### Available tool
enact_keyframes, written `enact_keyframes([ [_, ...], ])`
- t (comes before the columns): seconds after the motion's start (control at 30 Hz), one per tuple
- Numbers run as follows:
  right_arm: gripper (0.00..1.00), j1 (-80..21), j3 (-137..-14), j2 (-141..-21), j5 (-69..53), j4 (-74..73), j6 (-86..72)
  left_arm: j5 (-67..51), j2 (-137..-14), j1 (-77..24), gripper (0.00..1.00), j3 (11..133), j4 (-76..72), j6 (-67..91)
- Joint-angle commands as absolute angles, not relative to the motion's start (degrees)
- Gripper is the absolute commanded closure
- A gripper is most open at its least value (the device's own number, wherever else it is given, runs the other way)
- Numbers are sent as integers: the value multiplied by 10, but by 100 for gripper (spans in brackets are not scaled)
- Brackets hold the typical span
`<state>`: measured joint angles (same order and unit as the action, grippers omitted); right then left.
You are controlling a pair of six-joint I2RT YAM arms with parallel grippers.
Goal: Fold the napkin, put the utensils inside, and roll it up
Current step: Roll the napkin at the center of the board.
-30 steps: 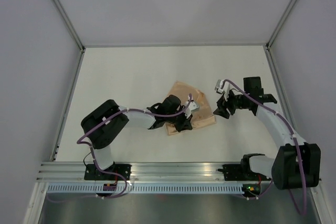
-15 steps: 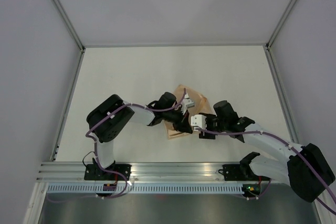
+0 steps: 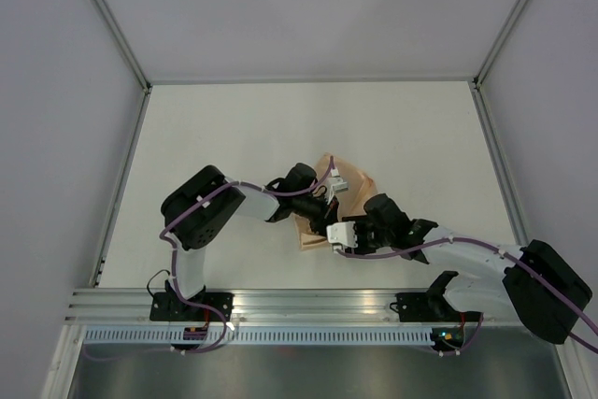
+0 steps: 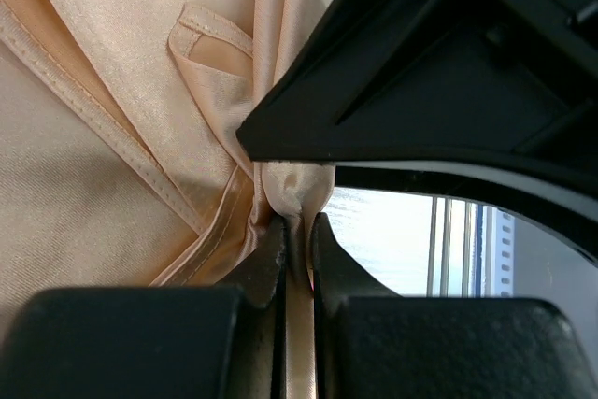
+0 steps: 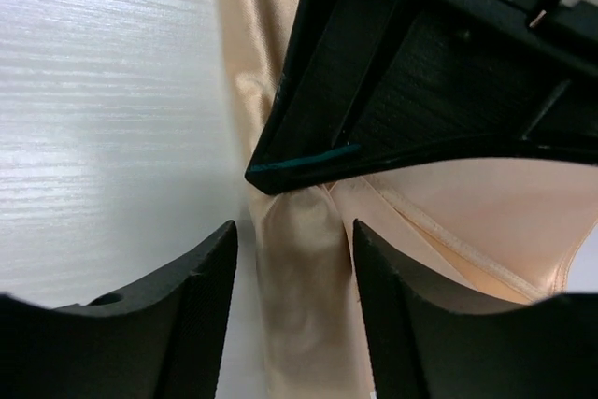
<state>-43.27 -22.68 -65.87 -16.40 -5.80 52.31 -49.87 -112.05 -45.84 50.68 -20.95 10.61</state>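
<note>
Shows the napkin (image 3: 350, 175) crumpled just right of the worktop (image 3: 215, 137) middle, nearer the near edge than the far one, with hems and folds bunched upward. Pinches a raised fold of that cloth in the left claw (image 4: 297, 235), clenched tight with fabric squeezed between the tips. Straddles the same bunched strip right beside it with the right claw (image 5: 292, 249), partly open and closing, maybe brushing the fabric on one side, hard to tell.

The white table (image 3: 234, 137) carries the napkin (image 3: 358, 180) (peach, bunched).
</note>
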Motion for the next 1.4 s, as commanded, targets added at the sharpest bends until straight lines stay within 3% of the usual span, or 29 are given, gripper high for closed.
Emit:
enact_keyframes([
  [0.0,43,-445,-222,-671,-135,-20,522,-497,-1150,-459,98,509,-153,102],
  [0.43,48,-460,-225,-671,-128,-13,509,-517,-1158,-453,98,518,-140,97],
  [0.83,77,-471,-228,-697,-130,-29,502,-531,-1158,-444,98,526,-127,86],
  [0.9,82,-470,-231,-700,-133,-42,499,-527,-1154,-442,95,526,-127,86],
  [1.13,98,-471,-256,-714,-158,-95,493,-484,-1115,-439,63,514,-143,93],
  [1.37,99,-469,-299,-750,-192,-173,487,-421,-1074,-439,56,502,-156,98],
])
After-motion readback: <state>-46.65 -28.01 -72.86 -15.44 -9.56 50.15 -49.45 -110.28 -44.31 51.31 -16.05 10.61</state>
